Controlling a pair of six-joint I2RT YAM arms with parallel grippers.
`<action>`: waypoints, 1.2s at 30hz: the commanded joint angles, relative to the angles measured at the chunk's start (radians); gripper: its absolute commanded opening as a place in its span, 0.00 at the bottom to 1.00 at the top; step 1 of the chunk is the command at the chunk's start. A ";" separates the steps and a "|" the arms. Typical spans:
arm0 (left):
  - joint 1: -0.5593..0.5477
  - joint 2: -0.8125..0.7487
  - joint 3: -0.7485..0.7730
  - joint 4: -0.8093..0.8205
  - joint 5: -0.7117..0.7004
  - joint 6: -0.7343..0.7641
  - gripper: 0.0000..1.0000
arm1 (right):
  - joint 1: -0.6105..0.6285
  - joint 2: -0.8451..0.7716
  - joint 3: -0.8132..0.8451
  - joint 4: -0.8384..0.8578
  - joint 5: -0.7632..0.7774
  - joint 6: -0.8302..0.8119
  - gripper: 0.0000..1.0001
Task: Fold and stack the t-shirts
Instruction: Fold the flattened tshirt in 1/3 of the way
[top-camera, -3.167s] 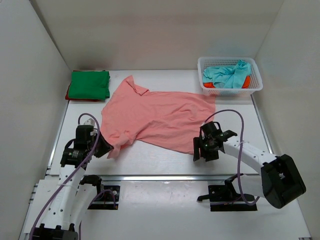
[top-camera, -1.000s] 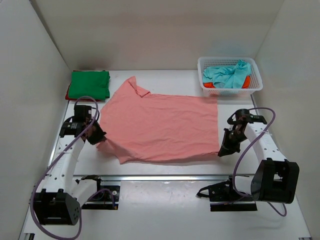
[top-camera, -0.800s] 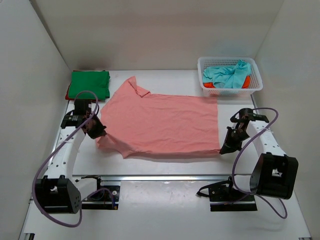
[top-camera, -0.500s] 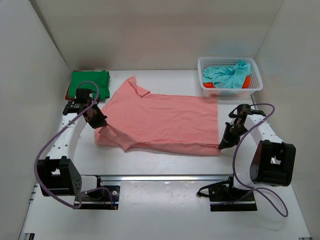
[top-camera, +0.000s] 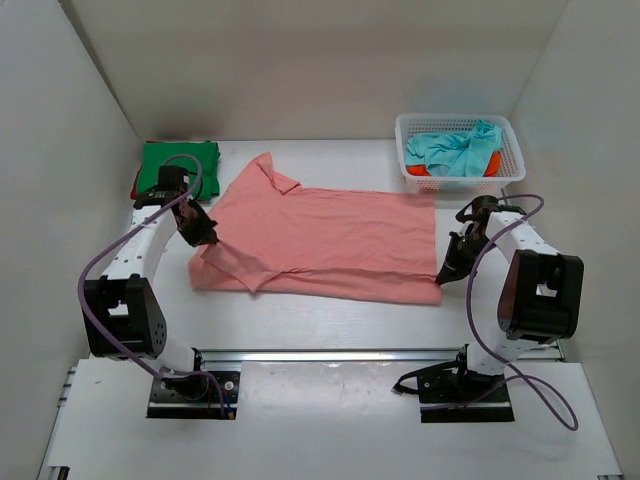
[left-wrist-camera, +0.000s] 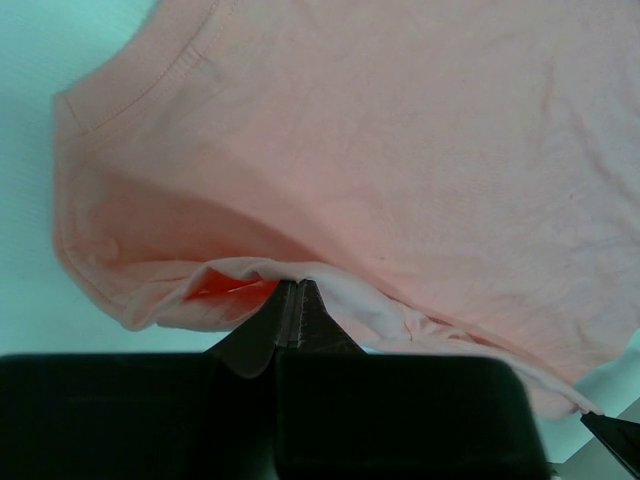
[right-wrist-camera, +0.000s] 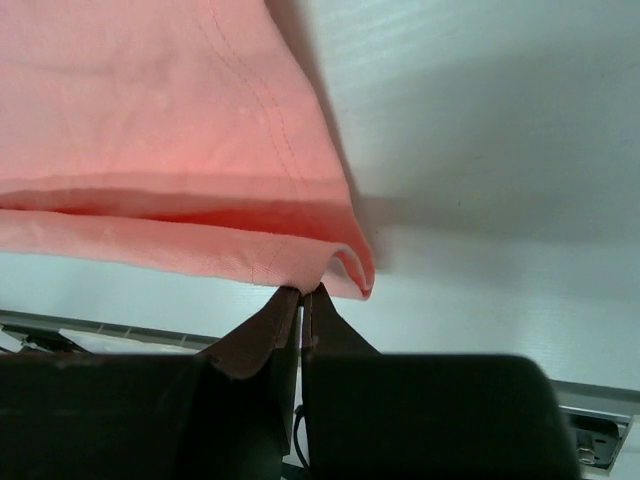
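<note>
A salmon pink t-shirt (top-camera: 330, 235) lies spread across the middle of the table, its near edge doubled over onto itself. My left gripper (top-camera: 208, 238) is shut on the shirt's folded left edge (left-wrist-camera: 250, 275) by the sleeve. My right gripper (top-camera: 447, 275) is shut on the near right corner, where the hem (right-wrist-camera: 330, 262) curls over the fingertips. A green t-shirt (top-camera: 178, 168) lies folded at the back left on top of a red t-shirt (top-camera: 137, 187). A teal t-shirt (top-camera: 455, 148) and an orange-red t-shirt (top-camera: 420, 170) sit crumpled in the basket.
The white mesh basket (top-camera: 458, 175) stands at the back right, close to the shirt's far right corner. White walls close in the table on the left, back and right. A metal rail (top-camera: 330, 353) runs along the near edge.
Both grippers have carried the shirt's near edge away from the arm bases, folding it over the body. The left moved toward the green stack, the right toward the basket side.
</note>
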 joint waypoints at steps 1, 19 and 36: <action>0.011 0.009 0.048 0.019 0.020 -0.008 0.00 | -0.006 0.017 0.046 0.023 -0.001 0.003 0.00; 0.068 0.285 0.324 0.135 0.095 0.006 0.64 | -0.010 0.017 0.000 0.233 0.104 0.064 0.15; -0.092 0.187 -0.054 0.277 0.140 -0.057 0.44 | 0.325 -0.068 -0.049 0.460 -0.031 0.102 0.32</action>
